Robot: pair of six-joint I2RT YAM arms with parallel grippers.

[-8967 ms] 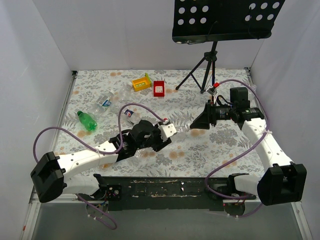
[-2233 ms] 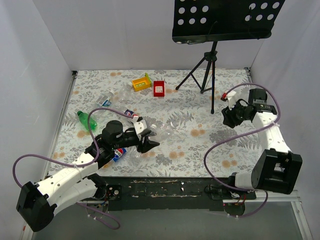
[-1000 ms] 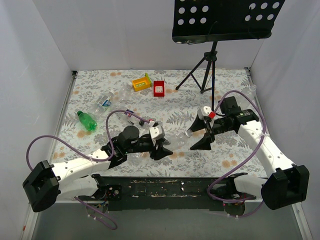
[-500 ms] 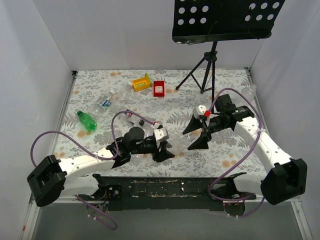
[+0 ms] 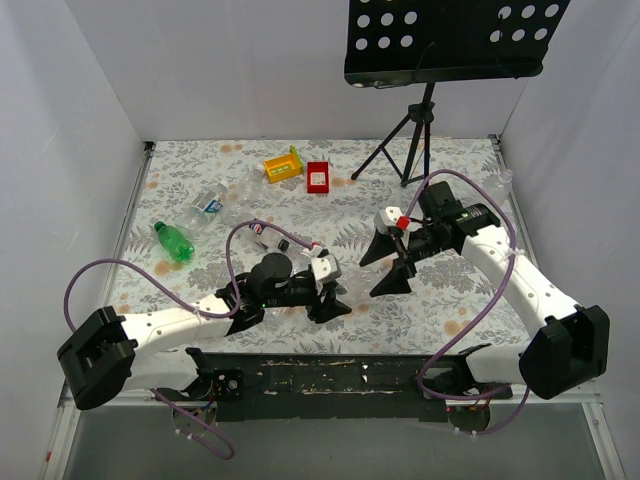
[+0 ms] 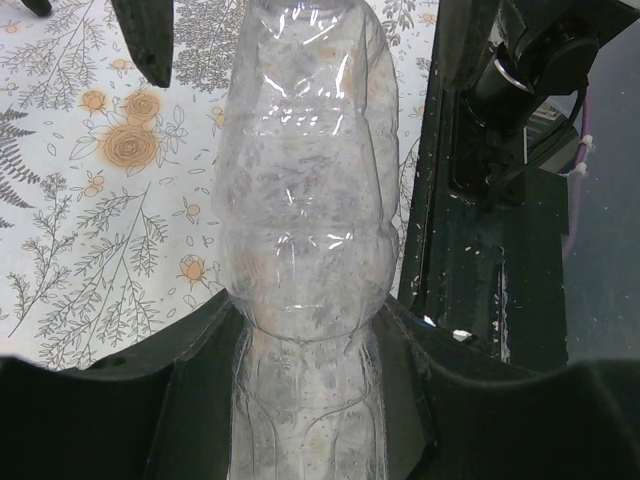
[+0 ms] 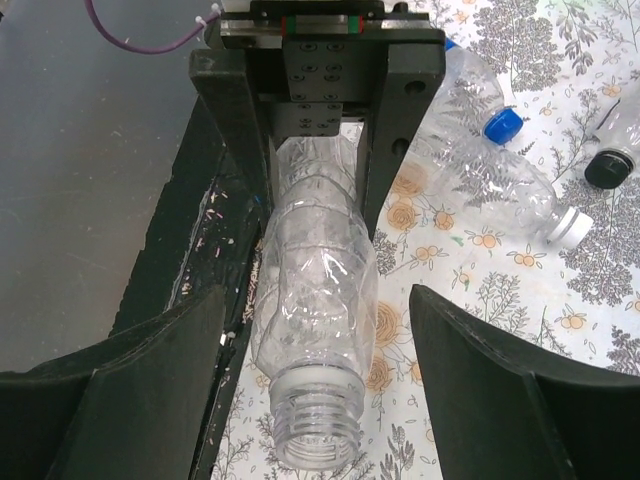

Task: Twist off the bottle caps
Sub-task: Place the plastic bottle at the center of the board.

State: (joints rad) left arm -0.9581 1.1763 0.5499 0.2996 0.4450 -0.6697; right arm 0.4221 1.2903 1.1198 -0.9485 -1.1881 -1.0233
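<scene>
My left gripper is shut on a clear plastic bottle, clamping its lower body between both fingers. The bottle points toward my right gripper. Its threaded neck is bare, with no cap on it. My right gripper is wide open, one finger on each side of the neck end, touching nothing. Other clear bottles lie on the table with a blue cap, a white cap and a dark cap on them.
A green bottle and clear bottles lie at the left. A yellow tray and a red tray sit at the back. A tripod stand rises at the back right. The dark base rail runs along the near edge.
My right gripper has moved left, closer to the held bottle's neck, staying open. My left gripper has shifted a little to the right with the bottle.
</scene>
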